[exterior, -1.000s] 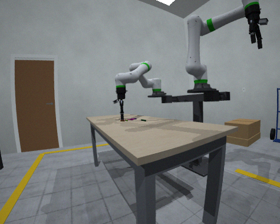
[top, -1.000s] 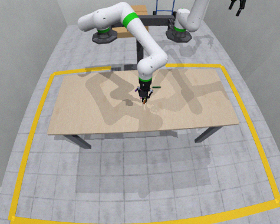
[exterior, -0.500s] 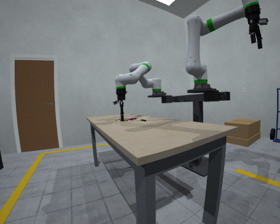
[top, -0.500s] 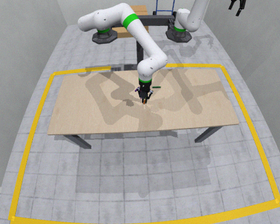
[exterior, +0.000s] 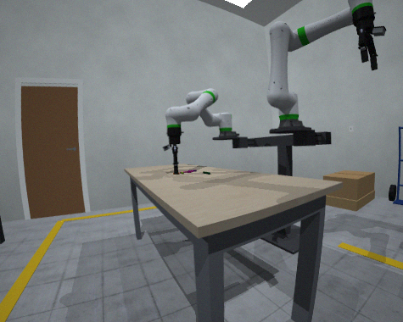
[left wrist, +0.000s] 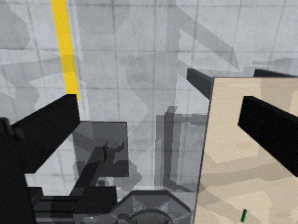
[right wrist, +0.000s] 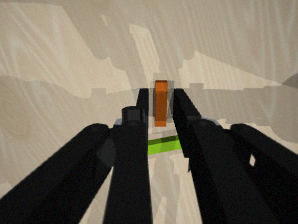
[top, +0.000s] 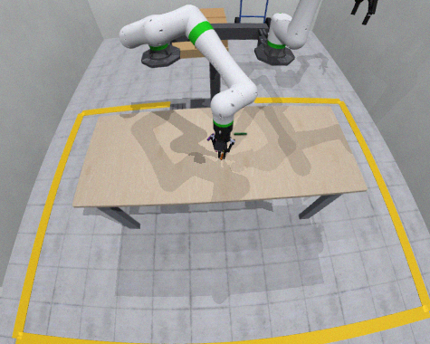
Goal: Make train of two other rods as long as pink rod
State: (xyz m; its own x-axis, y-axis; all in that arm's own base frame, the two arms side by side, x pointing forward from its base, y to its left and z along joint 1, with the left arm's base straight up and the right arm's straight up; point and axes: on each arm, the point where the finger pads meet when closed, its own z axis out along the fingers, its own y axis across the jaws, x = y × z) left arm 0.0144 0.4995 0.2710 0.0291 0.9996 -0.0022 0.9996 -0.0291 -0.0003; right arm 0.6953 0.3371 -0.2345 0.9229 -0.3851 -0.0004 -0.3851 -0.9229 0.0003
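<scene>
Right end effector parted narrowly, grasping nothing, orange rod between its fingertips, gaps either side, lime rod crosswise near orange's end, both were on desk
</scene>
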